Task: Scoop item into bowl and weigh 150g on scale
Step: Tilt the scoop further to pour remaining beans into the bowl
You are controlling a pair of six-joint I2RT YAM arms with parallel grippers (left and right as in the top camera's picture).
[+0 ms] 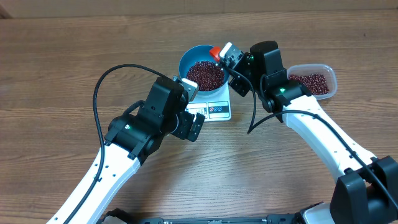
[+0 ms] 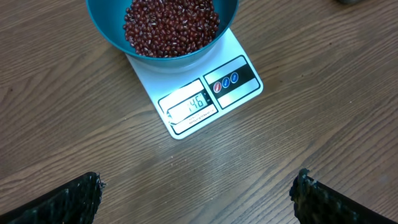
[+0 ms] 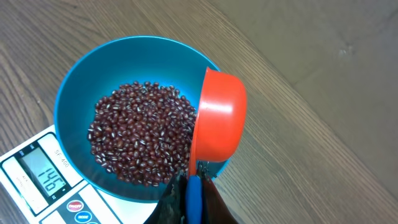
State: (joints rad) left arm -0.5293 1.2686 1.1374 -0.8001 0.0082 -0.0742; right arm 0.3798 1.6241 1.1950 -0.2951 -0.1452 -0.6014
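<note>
Above the rim of the blue bowl (image 3: 71, 87), the right gripper (image 3: 189, 194) pinches the orange scoop (image 3: 219, 115); it should trickle beans (image 3: 140, 134) slowly, watching the scale (image 3: 37, 180).

Scoop (image 3: 221, 112) + right tool (image 3: 189, 190) over bowl (image 3: 73, 84) right rim

A brown wood-grain worktop (image 1: 56, 50) is seen with two things laid directly on it: a small flat white rectangular kitchen scale (image 1: 217, 111) near the middle, and a clear rounded-rectangular plastic tub (image 1: 332, 79), set apart to the right of it.
</note>
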